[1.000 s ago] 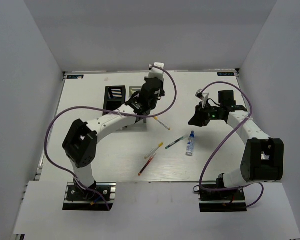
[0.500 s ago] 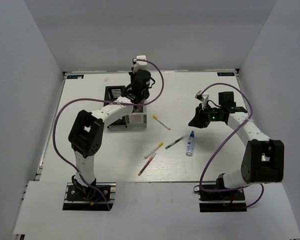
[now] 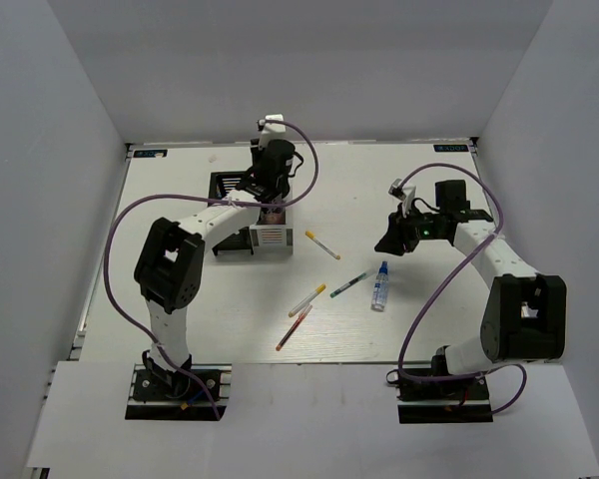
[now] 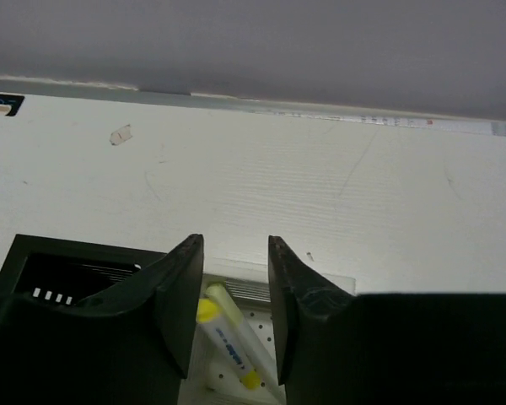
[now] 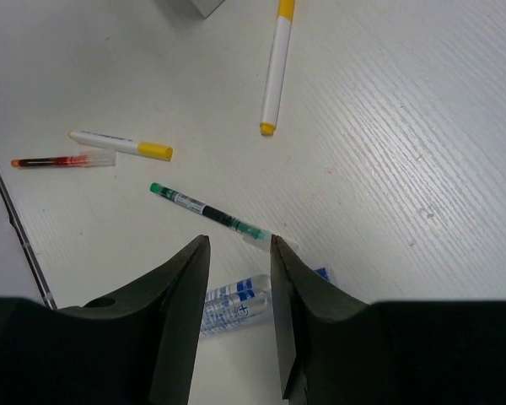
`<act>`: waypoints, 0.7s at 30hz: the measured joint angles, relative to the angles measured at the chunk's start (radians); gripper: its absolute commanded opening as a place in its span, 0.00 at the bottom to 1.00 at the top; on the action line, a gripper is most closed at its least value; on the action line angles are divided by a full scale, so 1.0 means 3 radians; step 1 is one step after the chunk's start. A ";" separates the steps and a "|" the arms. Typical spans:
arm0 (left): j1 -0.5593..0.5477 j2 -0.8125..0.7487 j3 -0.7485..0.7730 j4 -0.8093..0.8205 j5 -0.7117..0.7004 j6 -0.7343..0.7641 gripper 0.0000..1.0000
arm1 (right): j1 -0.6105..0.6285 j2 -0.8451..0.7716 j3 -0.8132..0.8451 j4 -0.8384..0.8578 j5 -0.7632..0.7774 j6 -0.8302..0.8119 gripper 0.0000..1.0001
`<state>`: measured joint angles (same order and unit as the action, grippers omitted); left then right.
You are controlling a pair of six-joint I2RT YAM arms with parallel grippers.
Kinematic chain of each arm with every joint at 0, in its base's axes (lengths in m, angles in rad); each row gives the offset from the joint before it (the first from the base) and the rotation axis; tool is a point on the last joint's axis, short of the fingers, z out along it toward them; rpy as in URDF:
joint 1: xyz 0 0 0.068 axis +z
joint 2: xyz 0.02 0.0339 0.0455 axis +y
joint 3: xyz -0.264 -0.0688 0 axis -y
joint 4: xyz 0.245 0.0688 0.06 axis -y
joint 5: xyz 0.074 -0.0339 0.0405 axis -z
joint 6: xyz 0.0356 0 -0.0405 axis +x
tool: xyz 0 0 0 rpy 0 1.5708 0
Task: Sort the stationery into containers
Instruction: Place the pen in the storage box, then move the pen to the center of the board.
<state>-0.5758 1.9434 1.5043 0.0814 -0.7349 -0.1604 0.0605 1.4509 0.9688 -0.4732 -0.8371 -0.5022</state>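
Left jaws stand released over the white organiser (image 3: 270,238), a yellow-capped marker (image 4: 228,342) lying inside it below them; its blue print is too small to read. The black organiser (image 3: 230,186) stands just beside the white one. Right jaws hang parted and empty above the table (image 3: 429,319), over the green pen (image 5: 202,209) and blue-labelled bottle (image 5: 236,299), label blurred

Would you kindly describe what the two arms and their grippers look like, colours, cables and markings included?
The left arm and right arm share white links and boxy black joint housings, standing on black base plates. A purple cable loops loosely along each. The left gripper and right gripper are matte black. A green light glows at the right wrist. No readable markings show.
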 measured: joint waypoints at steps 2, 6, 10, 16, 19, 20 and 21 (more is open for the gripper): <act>0.0000 0.0004 0.0000 -0.0034 0.0048 -0.0011 0.63 | 0.0009 0.0013 0.0029 0.0000 0.0000 -0.0010 0.43; 0.0000 0.0027 -0.0001 -0.0080 0.0111 -0.0072 0.79 | 0.0067 0.0070 0.0085 -0.0018 0.0004 -0.0060 0.51; 0.0000 -0.0019 -0.0027 -0.0128 0.0240 -0.0102 0.97 | 0.0237 0.0229 0.0254 -0.0141 0.0053 -0.0217 0.54; -0.0011 -0.0631 -0.0175 -0.0765 0.0867 -0.0149 1.00 | 0.0710 0.0932 0.1021 -0.0239 0.0559 -0.0042 0.66; -0.0036 -0.1340 -0.0650 -0.0968 0.1256 -0.0247 1.00 | 0.0923 0.1359 0.1483 -0.0252 0.0867 0.0167 0.90; -0.0042 -0.1661 -0.0912 -0.1025 0.1405 -0.0285 1.00 | 0.0979 0.1437 0.1554 -0.0231 0.0950 0.0231 0.90; -0.0051 -0.1905 -0.1100 -0.1072 0.1508 -0.0322 1.00 | 0.1030 0.1479 0.1588 -0.0217 0.1024 0.0280 0.90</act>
<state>-0.5911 1.3720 1.1744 -0.2401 -0.2825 -0.2569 0.3695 1.8946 1.4452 -0.5385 -0.5301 -0.4183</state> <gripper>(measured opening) 0.995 0.886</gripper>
